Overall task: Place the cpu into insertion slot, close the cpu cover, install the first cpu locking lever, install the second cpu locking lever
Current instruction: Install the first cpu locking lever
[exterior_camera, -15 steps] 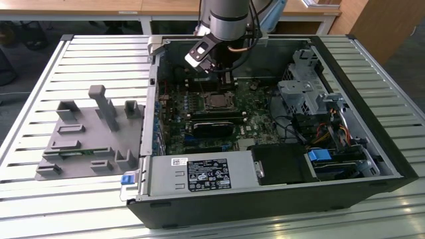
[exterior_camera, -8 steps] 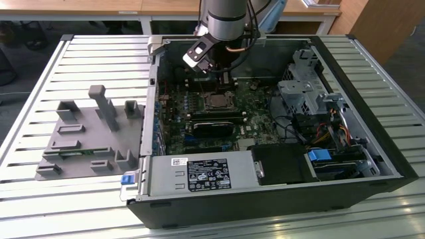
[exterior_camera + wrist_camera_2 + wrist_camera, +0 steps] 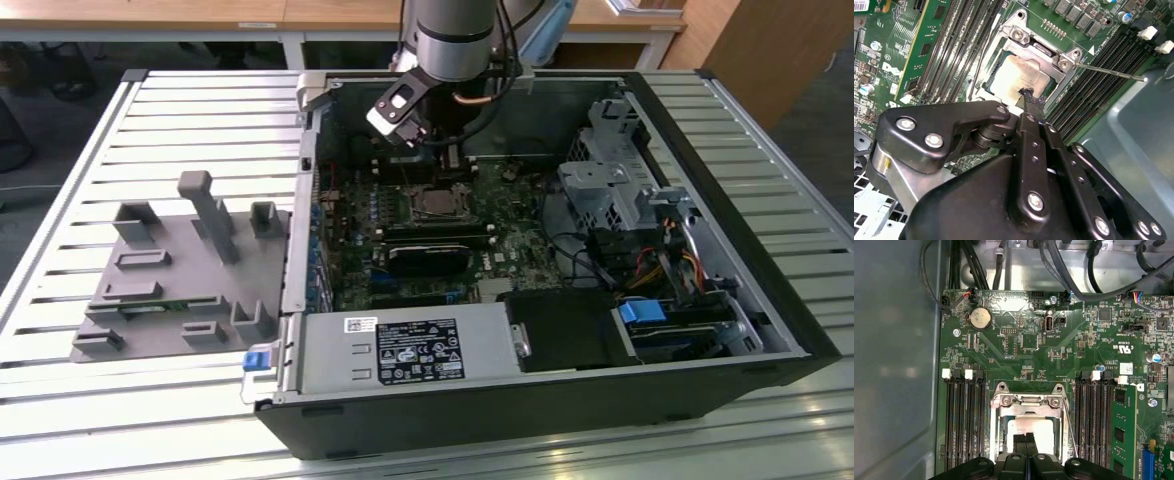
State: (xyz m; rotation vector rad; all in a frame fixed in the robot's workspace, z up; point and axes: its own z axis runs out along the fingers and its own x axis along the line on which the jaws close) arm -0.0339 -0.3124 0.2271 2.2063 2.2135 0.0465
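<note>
Pincer (image 3: 1025, 437): black, narrow, fingers pressed together.
Chip: silver-grey square cpu (image 3: 1043, 432) under pincer tips, framed by thin silver cpu cover (image 3: 1026, 401).
Lever: thin steel rod (image 3: 1109, 71) sticking free.

I see a small square cpu (image 3: 1019, 75) with a dull silver-grey metal top. Thin square cpu cover (image 3: 1041, 47) frame: bare bright metal, glossy. Black end effector (image 3: 1029, 95): matt, smooth, with shiny steel screws. Green circuit board (image 3: 1019, 347): glossy lacquer. Pale slatted desk (image 3: 160, 110): smooth metal sheen. Grey moulded fixture (image 3: 167, 275): matt plastic.
</note>
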